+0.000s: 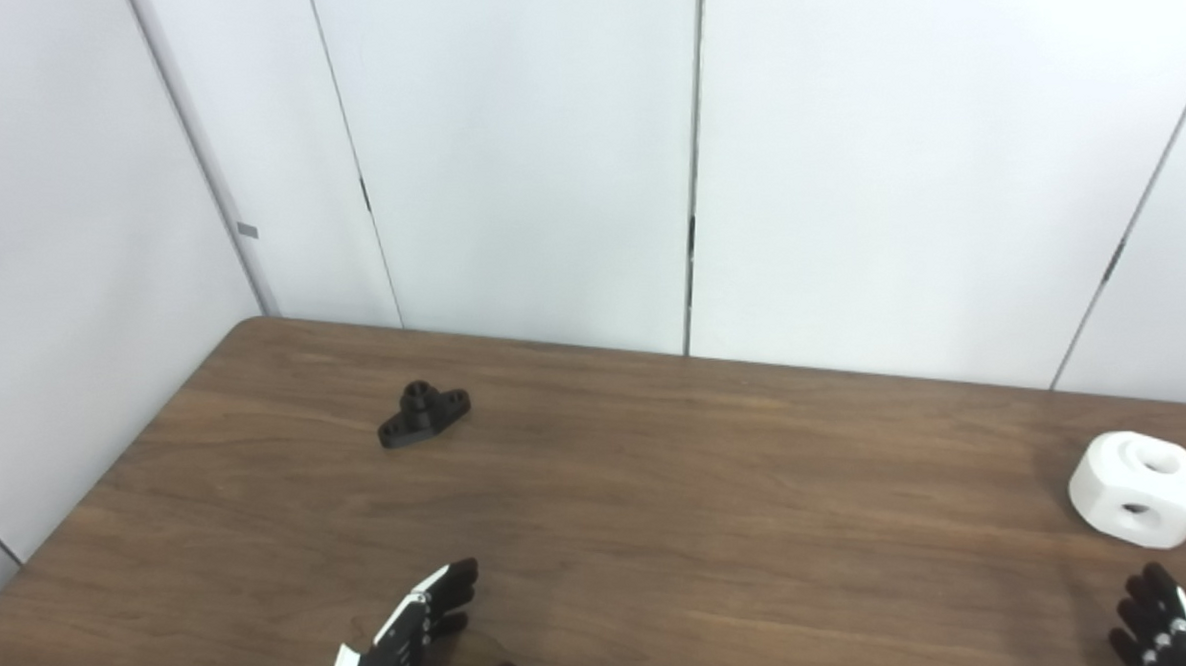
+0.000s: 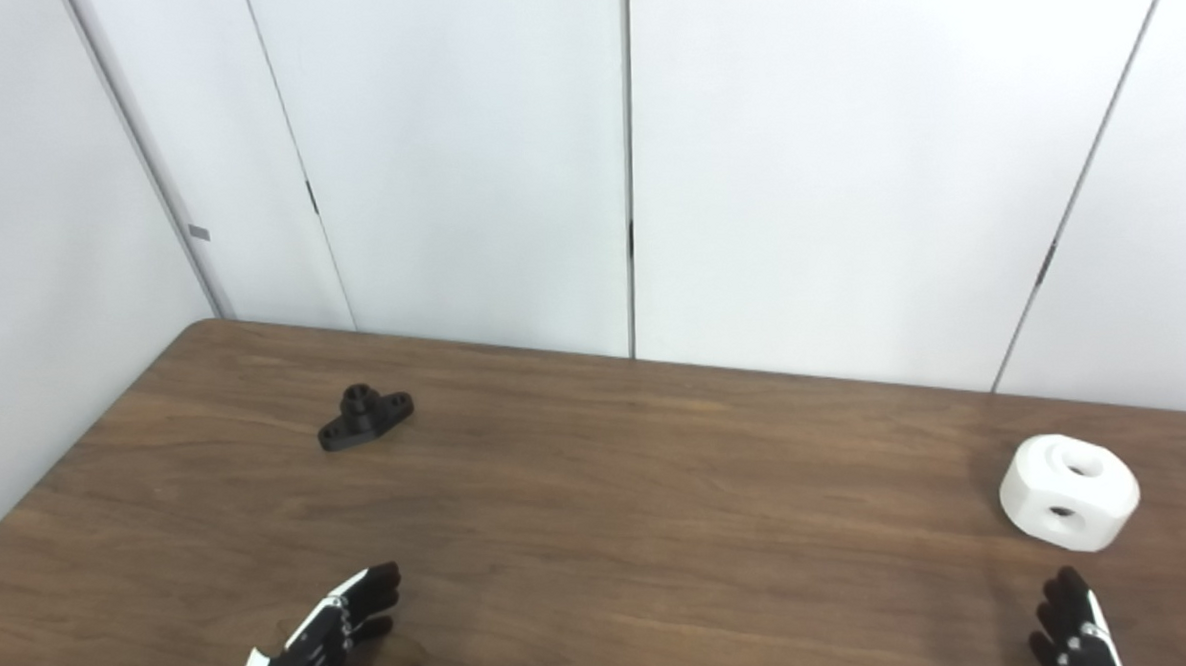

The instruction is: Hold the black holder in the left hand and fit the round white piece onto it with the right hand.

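Brown wood covers the table [image 1: 662,530], and white panels [image 1: 525,156] stand behind it. The black holder [image 1: 423,413] lies flat on the far left part of the table, with its short round socket pointing up. The round white piece [image 1: 1141,489] rests far to the right, near the table's right side; it has one hole on top and one hole in its side. The two parts are well apart. The left hand [image 1: 406,636] comes in at the bottom edge, fingers stretched and spread, thumb apart, holding nothing, well short of the holder. Only the fingertips of the right hand [image 1: 1161,623] show in the bottom right corner, just below the white piece but not touching it. They look separated and empty.
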### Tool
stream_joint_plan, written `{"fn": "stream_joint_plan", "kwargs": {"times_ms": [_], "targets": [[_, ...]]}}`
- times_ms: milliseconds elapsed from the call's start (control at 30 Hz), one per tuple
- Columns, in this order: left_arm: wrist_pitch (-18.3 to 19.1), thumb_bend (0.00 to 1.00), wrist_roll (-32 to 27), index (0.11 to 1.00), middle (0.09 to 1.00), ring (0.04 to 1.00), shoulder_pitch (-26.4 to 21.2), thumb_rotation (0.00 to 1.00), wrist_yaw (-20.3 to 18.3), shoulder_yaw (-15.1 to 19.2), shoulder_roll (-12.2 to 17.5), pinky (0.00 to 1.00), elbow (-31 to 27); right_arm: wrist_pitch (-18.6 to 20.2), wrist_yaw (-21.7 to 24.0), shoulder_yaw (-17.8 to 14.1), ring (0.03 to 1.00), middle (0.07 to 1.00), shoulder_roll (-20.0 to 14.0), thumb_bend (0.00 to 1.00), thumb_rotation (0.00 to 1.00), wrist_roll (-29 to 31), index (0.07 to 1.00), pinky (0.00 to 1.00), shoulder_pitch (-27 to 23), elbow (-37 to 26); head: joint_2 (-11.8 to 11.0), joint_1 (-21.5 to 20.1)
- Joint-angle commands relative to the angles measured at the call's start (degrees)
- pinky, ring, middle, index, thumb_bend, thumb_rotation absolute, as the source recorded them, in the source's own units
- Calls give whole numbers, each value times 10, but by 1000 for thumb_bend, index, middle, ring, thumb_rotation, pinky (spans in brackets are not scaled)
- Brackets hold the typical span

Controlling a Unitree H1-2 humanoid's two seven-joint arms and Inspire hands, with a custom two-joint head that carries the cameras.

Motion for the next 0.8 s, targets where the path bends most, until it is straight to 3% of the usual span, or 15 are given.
{"fn": "stream_joint_plan", "kwargs": {"times_ms": [0,233,367,633,767], "targets": [[37,795,24,827,861,849,-24,138,23,24,-26,786,-41,2,1,3,1000,1000,-4,497,1000,12,1000,1000,93,-28,1,0],[114,840,128,830,867,856,-88,136,25,61,26,812,-70,0,7,3,1000,1000,-5,480,1000,20,1000,1000,94,-23,-7,12],[123,862,177,812,861,844,-128,127,31,82,48,793,-54,-12,9,4,1000,1000,-6,481,1000,15,1000,1000,91,-16,-7,18],[158,841,194,772,845,856,-182,105,18,113,71,821,-43,-25,9,8,1000,1000,-5,507,1000,7,1000,1000,89,-8,-7,19],[171,846,194,764,849,854,-201,121,14,127,89,787,-24,-23,8,10,1000,1000,-4,517,1000,5,1000,1000,89,-10,-7,20]]}}
